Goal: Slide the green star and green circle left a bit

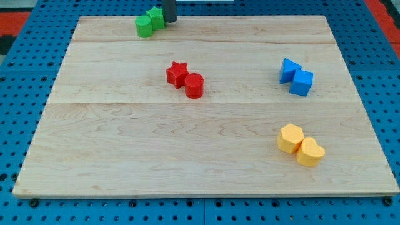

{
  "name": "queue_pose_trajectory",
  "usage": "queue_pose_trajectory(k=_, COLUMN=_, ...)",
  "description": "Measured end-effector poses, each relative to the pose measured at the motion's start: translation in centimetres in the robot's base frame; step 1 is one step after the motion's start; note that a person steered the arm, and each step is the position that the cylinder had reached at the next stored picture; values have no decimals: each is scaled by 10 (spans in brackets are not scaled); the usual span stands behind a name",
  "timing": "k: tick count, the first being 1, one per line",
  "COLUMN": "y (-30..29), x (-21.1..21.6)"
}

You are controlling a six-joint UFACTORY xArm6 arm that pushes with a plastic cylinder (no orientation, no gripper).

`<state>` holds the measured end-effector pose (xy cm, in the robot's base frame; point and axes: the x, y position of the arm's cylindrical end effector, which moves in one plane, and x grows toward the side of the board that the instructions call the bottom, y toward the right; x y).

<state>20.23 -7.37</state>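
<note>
A green circle [144,27] and a green star [156,17] sit touching each other at the view's top, left of centre, near the board's far edge. The star is on the right of the circle and slightly further up. My tip [169,21] is the lower end of the dark rod coming down from the view's top edge. It stands right against the green star's right side.
A red star [177,74] and a red cylinder [194,85] touch at the board's centre. Two blue blocks [295,77] sit at the right. Two yellow blocks [300,145] sit at the lower right. The wooden board [125,156] lies on a blue pegboard.
</note>
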Motion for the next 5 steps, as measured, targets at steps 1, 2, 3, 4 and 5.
queue_pose_trajectory(k=1, y=-19, x=27)
queue_pose_trajectory(k=2, y=-40, x=47)
queue_pose_trajectory(k=3, y=-37, x=90)
queue_pose_trajectory(k=4, y=-13, x=86)
queue_pose_trajectory(k=5, y=50, x=72)
